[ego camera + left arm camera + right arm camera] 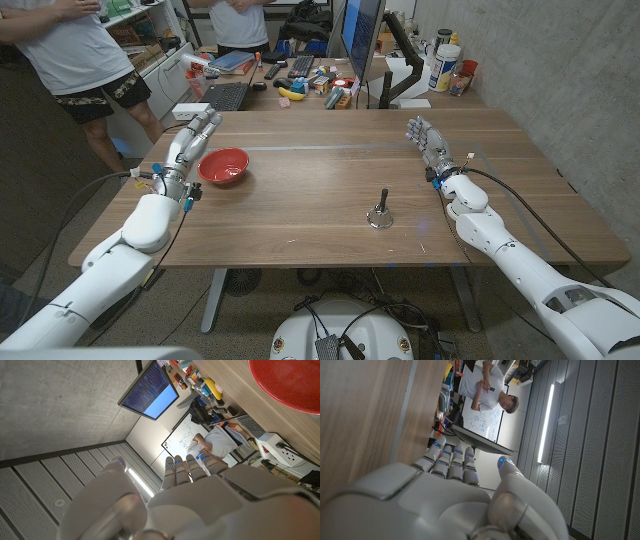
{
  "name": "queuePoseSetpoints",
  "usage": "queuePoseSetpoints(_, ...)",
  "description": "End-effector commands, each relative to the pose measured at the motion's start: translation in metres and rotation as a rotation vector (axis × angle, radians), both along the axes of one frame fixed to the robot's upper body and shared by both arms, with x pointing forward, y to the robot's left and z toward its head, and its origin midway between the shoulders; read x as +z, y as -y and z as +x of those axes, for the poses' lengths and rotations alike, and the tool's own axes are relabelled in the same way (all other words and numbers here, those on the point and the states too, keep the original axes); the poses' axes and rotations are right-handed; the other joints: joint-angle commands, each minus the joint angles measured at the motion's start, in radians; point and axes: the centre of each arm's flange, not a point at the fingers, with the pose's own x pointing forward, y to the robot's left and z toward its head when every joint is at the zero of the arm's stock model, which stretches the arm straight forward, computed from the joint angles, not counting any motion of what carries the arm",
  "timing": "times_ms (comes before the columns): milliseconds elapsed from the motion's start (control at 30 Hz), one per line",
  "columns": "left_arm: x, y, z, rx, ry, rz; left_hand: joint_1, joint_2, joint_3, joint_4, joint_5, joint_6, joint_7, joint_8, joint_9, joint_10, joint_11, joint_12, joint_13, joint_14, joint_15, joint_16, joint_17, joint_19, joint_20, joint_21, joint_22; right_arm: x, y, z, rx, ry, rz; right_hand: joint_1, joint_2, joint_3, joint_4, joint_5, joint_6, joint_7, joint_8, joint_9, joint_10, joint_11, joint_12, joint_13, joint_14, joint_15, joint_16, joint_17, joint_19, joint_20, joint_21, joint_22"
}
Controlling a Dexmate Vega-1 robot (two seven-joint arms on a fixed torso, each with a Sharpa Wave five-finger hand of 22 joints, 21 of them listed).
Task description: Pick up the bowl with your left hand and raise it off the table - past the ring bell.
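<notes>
Head view: a wooden tabletop (300, 190) seen from above. A red bowl (223, 166) sits on it toward the robot's left side. The left hand (190, 145) is just beside the bowl on its outer side, fingers extended and apart, grasping nothing. A small ring bell (380, 213) with an upright handle stands near the middle of the tabletop, well apart from the bowl. The right hand (430, 145) is at the far right, released, fingers extended, holding nothing. Two people stand behind the tabletop beside a cluttered desk with a monitor (362, 35).

Left wrist view: the palm side of the left hand (200, 495), fingers straight; the bowl (292, 382) shows at one corner on the tabletop.

Right wrist view: the palm side of the right hand (445, 495), fingers extended beside bare wood.
</notes>
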Motion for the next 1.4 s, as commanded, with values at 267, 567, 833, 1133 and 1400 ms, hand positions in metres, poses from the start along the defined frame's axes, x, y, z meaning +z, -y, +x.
queuePoseSetpoints(267,-0.002,-0.004,-0.012,0.093,0.013,0.048,0.014,0.000,0.001,-0.010,0.000,0.017,-0.001,0.004,0.005,0.015,-0.004,0.008,0.004,0.011,-0.006,0.007,0.006,0.007,-0.041,0.004,0.005,-0.001,0.002,-0.004,-0.005,0.006,0.003,-0.001,0.004,0.001,-0.005,0.003,0.008,-0.002,-0.004,0.005,0.007,0.000,0.000,0.002,0.002,-0.003,-0.002,0.002,0.007,-0.010,-0.006,0.004)
queuePoseSetpoints(567,-0.002,-0.006,-0.015,0.121,0.008,0.069,0.020,0.002,0.002,-0.013,0.000,0.021,-0.003,0.005,0.006,0.017,-0.006,0.008,0.004,0.013,-0.009,0.007,0.005,0.007,-0.040,0.004,0.005,-0.003,0.001,-0.004,-0.001,0.004,0.003,-0.001,0.003,0.001,-0.006,0.003,0.008,-0.002,-0.004,0.005,0.007,0.000,0.000,0.003,0.003,-0.003,-0.002,0.002,0.009,-0.010,-0.010,0.004)
queuePoseSetpoints(833,-0.003,-0.006,-0.016,0.137,0.009,0.083,0.028,0.006,0.005,-0.016,0.000,0.024,-0.008,0.005,0.006,0.020,-0.011,0.008,0.005,0.015,-0.010,0.006,0.005,0.007,-0.039,0.004,0.005,-0.003,0.002,-0.004,-0.002,0.005,0.004,-0.003,0.003,0.001,-0.005,0.003,0.008,-0.002,-0.004,0.005,0.008,-0.001,0.000,0.003,0.003,-0.003,-0.002,0.002,0.010,-0.010,-0.013,0.004)
queuePoseSetpoints(1133,0.001,-0.006,-0.018,0.155,0.009,0.099,0.036,0.010,0.007,-0.020,0.000,0.029,-0.012,0.005,0.006,0.026,-0.016,0.009,0.005,0.021,-0.015,0.007,0.005,0.010,-0.038,0.005,0.005,-0.004,0.000,-0.002,0.000,0.002,0.004,-0.003,0.003,0.001,-0.006,0.003,0.008,-0.002,-0.004,0.005,0.008,0.000,-0.001,0.003,0.002,-0.002,-0.003,0.002,0.011,-0.010,-0.017,0.004)
queuePoseSetpoints(1400,0.006,-0.006,-0.021,0.195,0.011,0.135,0.045,0.013,0.010,-0.025,0.000,0.030,-0.015,0.005,0.006,0.028,-0.020,0.009,0.005,0.027,-0.020,0.008,0.004,0.012,-0.041,0.005,0.005,-0.003,0.001,0.000,0.000,0.003,0.006,-0.003,0.003,0.002,-0.007,0.003,0.008,-0.002,-0.004,0.005,0.008,0.001,-0.001,0.003,0.001,-0.002,-0.003,0.002,0.011,-0.011,-0.020,0.004)
